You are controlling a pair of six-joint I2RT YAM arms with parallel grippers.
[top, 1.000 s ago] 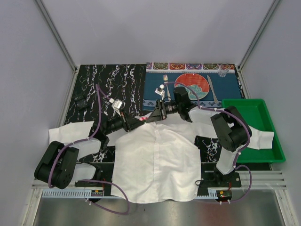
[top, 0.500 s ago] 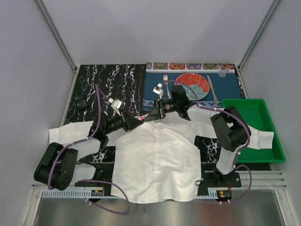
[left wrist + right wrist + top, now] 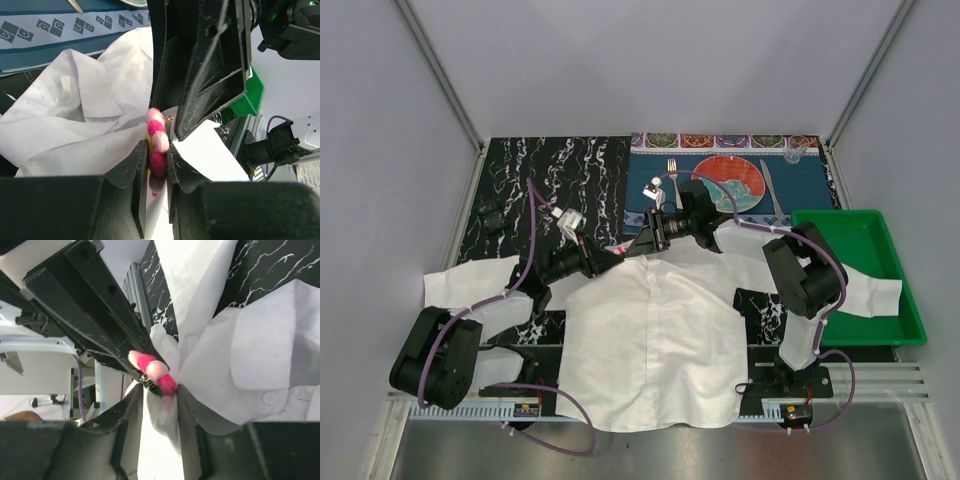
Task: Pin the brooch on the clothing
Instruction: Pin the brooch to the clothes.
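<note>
The white shirt (image 3: 650, 330) lies flat on the table, collar at the far side. Both grippers meet at its collar. My left gripper (image 3: 613, 254) is shut on the pink flower brooch (image 3: 620, 247). The left wrist view shows the brooch (image 3: 159, 142) pinched edge-on between the left gripper's (image 3: 156, 170) tips, against the shirt (image 3: 90, 100). My right gripper (image 3: 640, 245) faces it. In the right wrist view the right gripper (image 3: 160, 405) is closing on a raised fold of the shirt (image 3: 260, 340), and the brooch (image 3: 152, 371) touches the fold's top.
A blue placemat (image 3: 810, 185) at the far right carries a red-and-teal plate (image 3: 727, 183), a fork (image 3: 672, 178) and a knife (image 3: 772, 190). A green tray (image 3: 860, 275) stands at the right with a shirt sleeve draped over it. A small black object (image 3: 492, 216) lies far left.
Both grippers have stayed almost in place at the collar. The left gripper still holds the brooch.
</note>
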